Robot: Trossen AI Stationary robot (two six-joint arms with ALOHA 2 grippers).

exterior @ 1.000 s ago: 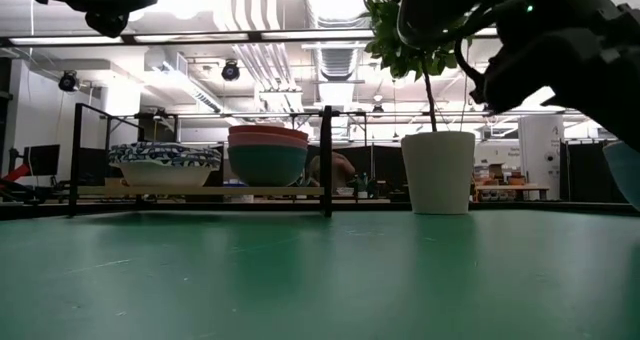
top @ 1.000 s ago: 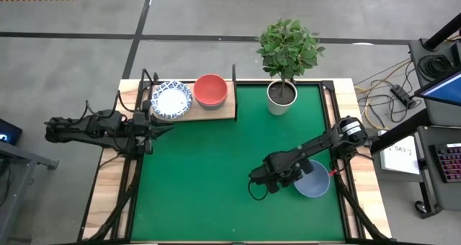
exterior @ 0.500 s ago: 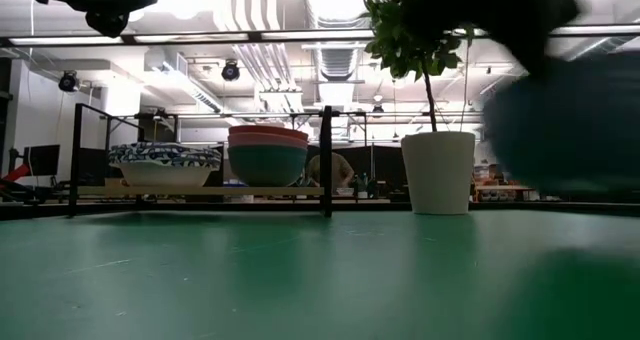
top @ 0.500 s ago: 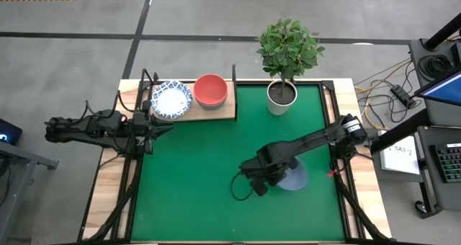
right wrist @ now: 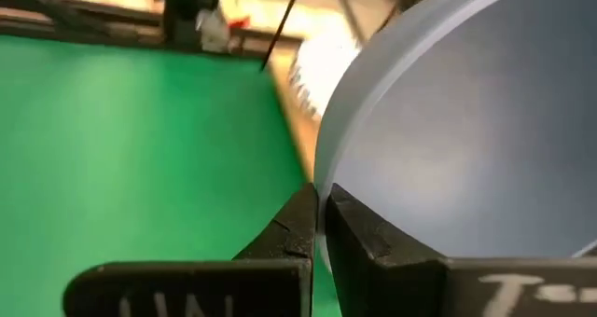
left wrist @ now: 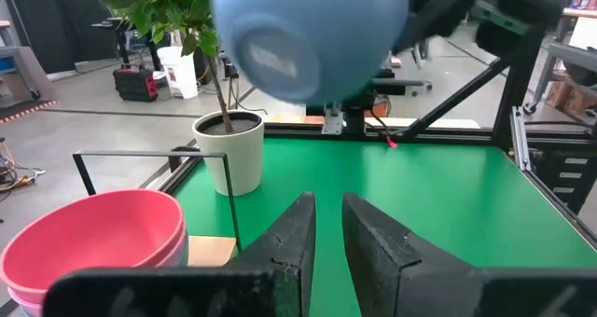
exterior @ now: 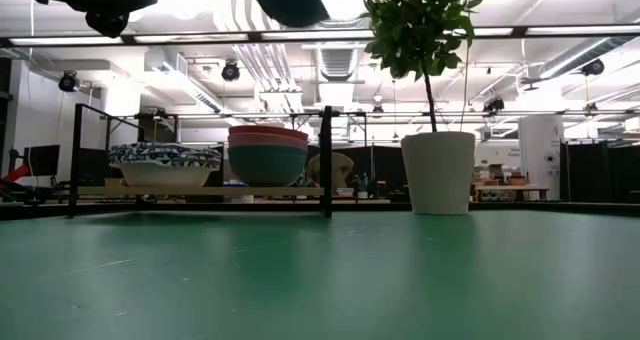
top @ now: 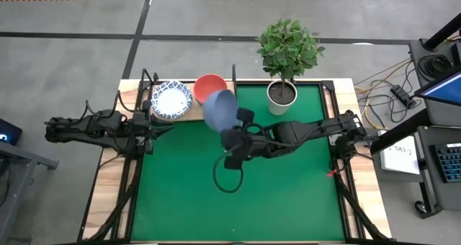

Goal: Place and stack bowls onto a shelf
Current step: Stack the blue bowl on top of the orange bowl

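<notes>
Grey-blue, the bowl [top: 220,109] hangs tilted in the air above the green mat [top: 180,194], just beside the shelf [top: 216,114] at the tabletop's far left corner, its rim clamped between the two fingers of the right pincer [right wrist: 320,226]. In the left wrist view the bowl's underside [left wrist: 308,37] faces the camera, above the pink bowl [left wrist: 93,238]. On the shelf board a patterned white-and-blue bowl [top: 171,100] sits beside a stack topped by a red bowl [top: 208,88]; from table height that stack seems to have a green bowl [exterior: 267,165] lowest, though its layers are hard to separate. The left pincer [left wrist: 326,228] waits at the tabletop's left edge near the shelf, fingers close together with a narrow gap and holding nothing. A potted plant [top: 287,58] stands at the far edge.
</notes>
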